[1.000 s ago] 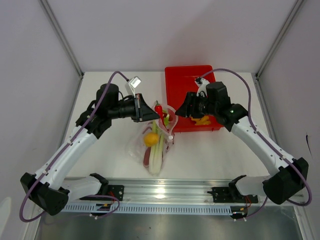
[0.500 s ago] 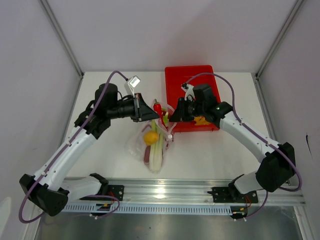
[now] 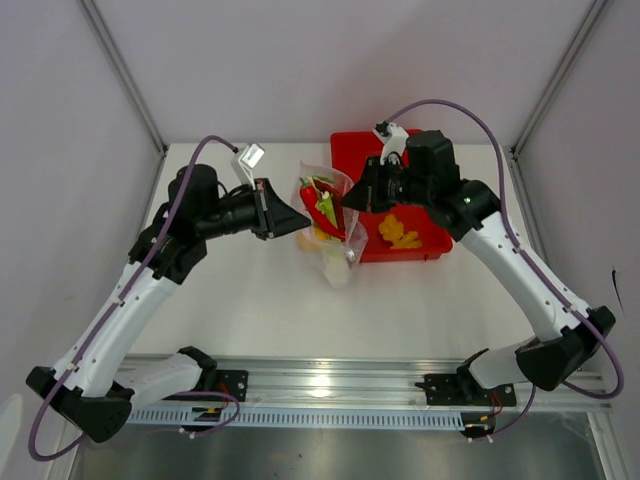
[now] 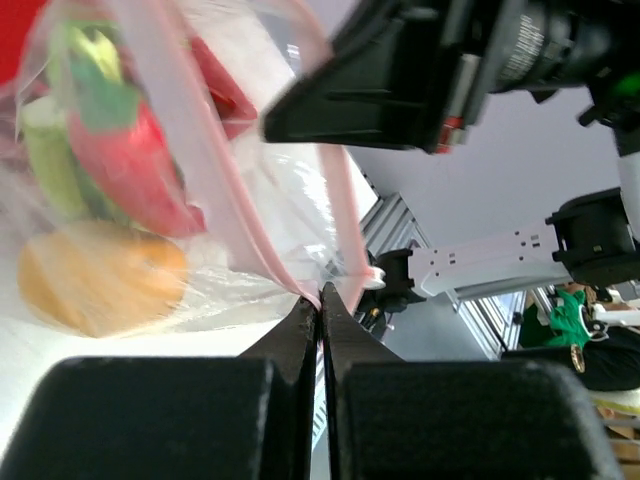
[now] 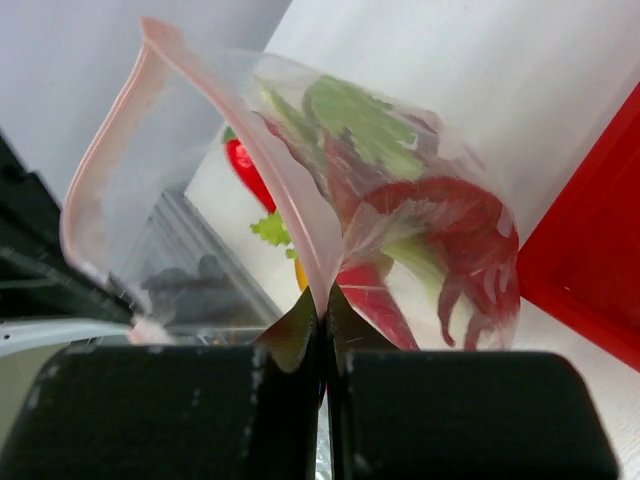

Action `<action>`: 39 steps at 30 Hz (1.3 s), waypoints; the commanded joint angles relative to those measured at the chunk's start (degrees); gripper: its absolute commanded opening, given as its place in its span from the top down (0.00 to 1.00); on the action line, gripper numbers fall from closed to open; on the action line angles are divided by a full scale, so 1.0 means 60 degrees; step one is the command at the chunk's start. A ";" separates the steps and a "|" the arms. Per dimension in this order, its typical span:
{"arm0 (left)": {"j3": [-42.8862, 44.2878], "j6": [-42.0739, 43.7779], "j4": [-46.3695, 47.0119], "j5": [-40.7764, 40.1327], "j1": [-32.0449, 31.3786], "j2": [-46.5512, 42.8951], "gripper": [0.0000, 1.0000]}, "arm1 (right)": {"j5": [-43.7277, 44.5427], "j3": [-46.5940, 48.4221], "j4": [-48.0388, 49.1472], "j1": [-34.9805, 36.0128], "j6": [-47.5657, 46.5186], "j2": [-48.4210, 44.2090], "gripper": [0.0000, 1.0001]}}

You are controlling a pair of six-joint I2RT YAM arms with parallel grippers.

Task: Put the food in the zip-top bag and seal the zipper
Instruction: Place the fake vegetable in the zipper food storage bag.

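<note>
Bag (image 3: 337, 255) raised (food (image 3: 322, 205) inside); left end effector (image 4: 320, 300), right end effector (image 5: 322, 318) clamp zipper (image 5: 310, 260).

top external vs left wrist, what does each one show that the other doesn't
Only the top external view shows the red tray with yellow pieces lying in it, and both arms whole. Only the left wrist view shows, close up, the left end effector pinched shut on the zipper, whose two pink strips stand apart, so the mouth is open. Both show the bag held between the two end effectors, the red pepper inside it, and the right end effector at its other side.
</note>
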 commanded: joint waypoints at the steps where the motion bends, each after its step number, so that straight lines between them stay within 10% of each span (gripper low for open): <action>1: -0.0116 0.0139 0.0405 -0.0324 -0.0013 -0.0136 0.99 | -0.0124 0.0179 -0.0439 0.0153 -0.0025 -0.0771 1.00; 25: -0.1361 0.0227 0.0522 -0.0704 0.0383 -0.0237 0.99 | -0.0241 -0.1097 0.0322 0.0812 0.0078 -0.0582 1.00; 33: 0.0249 0.0548 0.0055 -0.0806 0.0471 -0.0926 1.00 | -0.0007 -0.0028 0.0571 0.1281 -0.0098 -0.0976 1.00; 39: -0.1897 0.0199 0.0726 -0.0485 0.0485 -0.0633 0.99 | 0.0124 -0.1095 0.0791 0.1281 0.0224 -0.0845 1.00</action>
